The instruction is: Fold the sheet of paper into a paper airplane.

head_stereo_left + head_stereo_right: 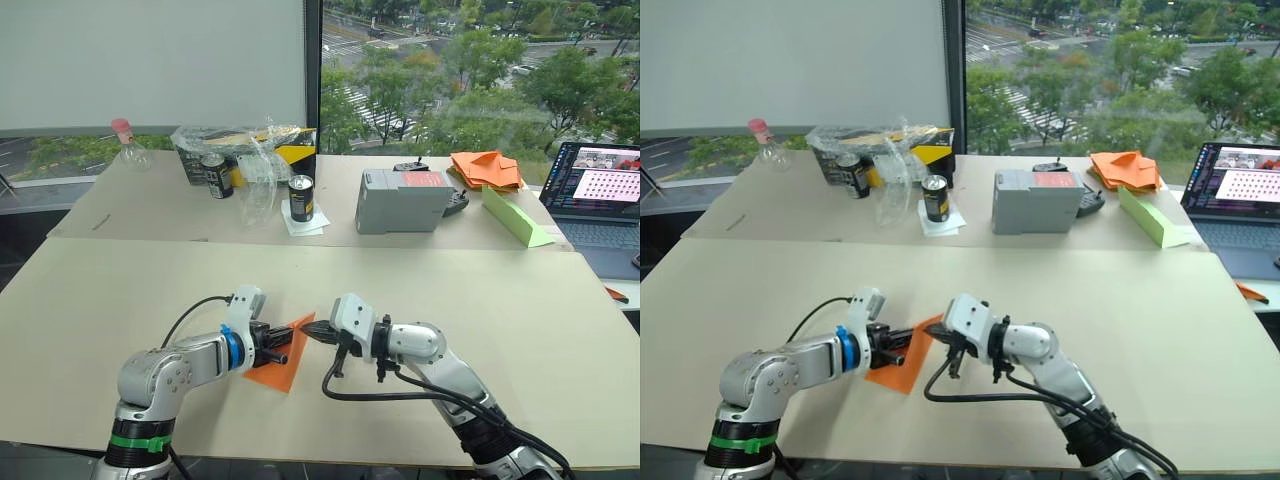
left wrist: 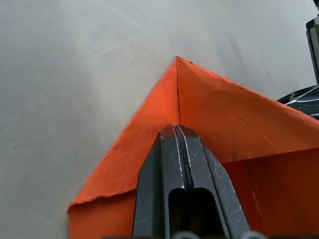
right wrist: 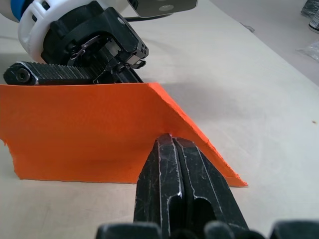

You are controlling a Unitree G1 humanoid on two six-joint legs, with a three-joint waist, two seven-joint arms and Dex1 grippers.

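left pincer (image 1: 283,349): fingers pressed together, lying on top of the sheet of paper (image 1: 281,362); in the left wrist view the tips sit along the centre crease, short of the pointed nose.
right pincer (image 1: 312,330): fingers pressed together; in the right wrist view the tips meet the edge of a raised orange flap. Whether paper is pinched between them cannot be told.
pincers relative: tips close, facing each other across the paper, left one from the robot's left, right one from its right.
sheet of paper: bright orange, folded to a pointed shape, near the front edge of the near table (image 1: 520,330), about mid-width. One flap stands upright between the pincers, the rest lies flat.
far table (image 1: 150,215): butts against the back edge of the near table.
heap of orange paper pieces (image 1: 486,169): far table, right end near the back.
light-green paper wedge (image 1: 515,217): just in front of the heap, running toward the far table's right front corner.
grey box (image 1: 402,199): far table, middle.
cans: one can (image 1: 301,197) on white paper left of the grey box, another can (image 1: 216,175) further left by clear plastic wrap (image 1: 250,165).
plastic bottle (image 1: 128,145): far table's left back area.
laptop (image 1: 598,195): open, beyond the right edge.
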